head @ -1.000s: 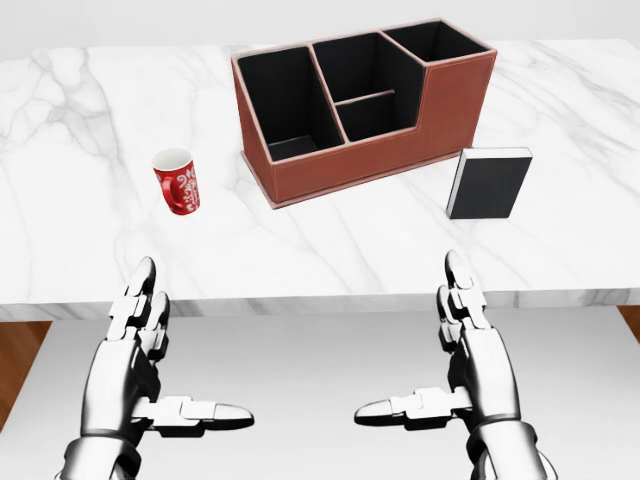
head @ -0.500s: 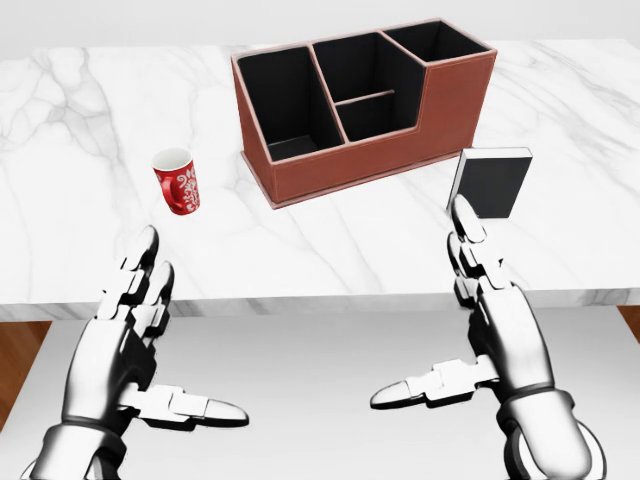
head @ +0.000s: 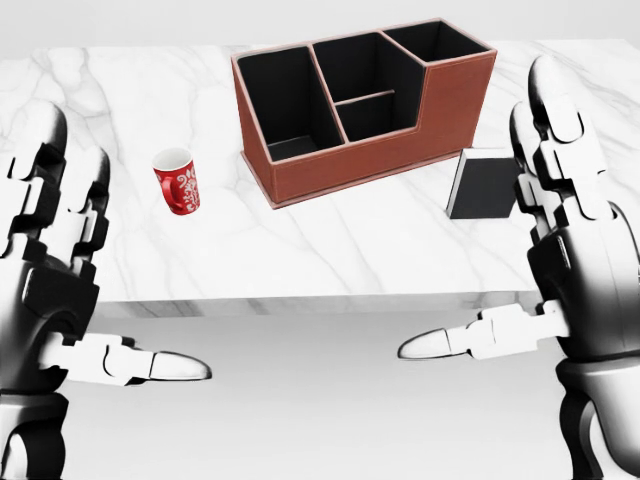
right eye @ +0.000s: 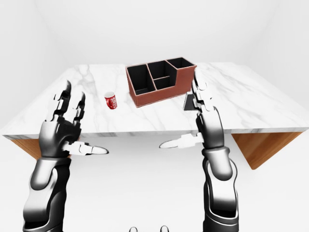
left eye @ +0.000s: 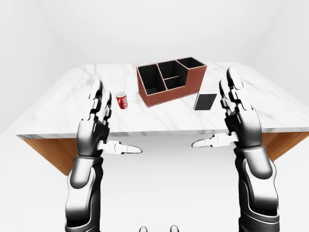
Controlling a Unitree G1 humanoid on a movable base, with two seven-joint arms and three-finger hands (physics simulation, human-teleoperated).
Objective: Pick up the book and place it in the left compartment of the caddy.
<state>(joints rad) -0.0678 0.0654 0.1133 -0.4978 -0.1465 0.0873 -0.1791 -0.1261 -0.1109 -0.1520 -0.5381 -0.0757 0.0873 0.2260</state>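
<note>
standing upright on the marble table (head: 330,250), the book (head: 482,186) shows just to the left of your right hand's (head: 575,250) raised fingers (head: 555,140) in the head view, and those fingers overlap its right edge there. whether they touch it you cannot tell from that view. the left-eye view shows a gap between the book and the right hand, with the hand lower in that view, at the table's near edge. your right hand is spread wide: 2 fingers point up, the thumb sticks out sideways to the left, and nothing is held.

your left hand (head: 50,270) is spread the same way, fingers up and thumb pointing right, also holding nothing. it sits well apart from the book, at the left of the head view.

the caddy (head: 365,105) stands up and to the left of your right hand, a reddish-brown box with black insides. the book is just beside the caddy's right end, near its lower right corner in the head view, dark cover facing you. the caddy's left compartment (head: 285,105) lies farther from your right hand than the book does.

a red cup (head: 177,181) stands up and to the right of your left hand, to the left of the caddy.
</note>
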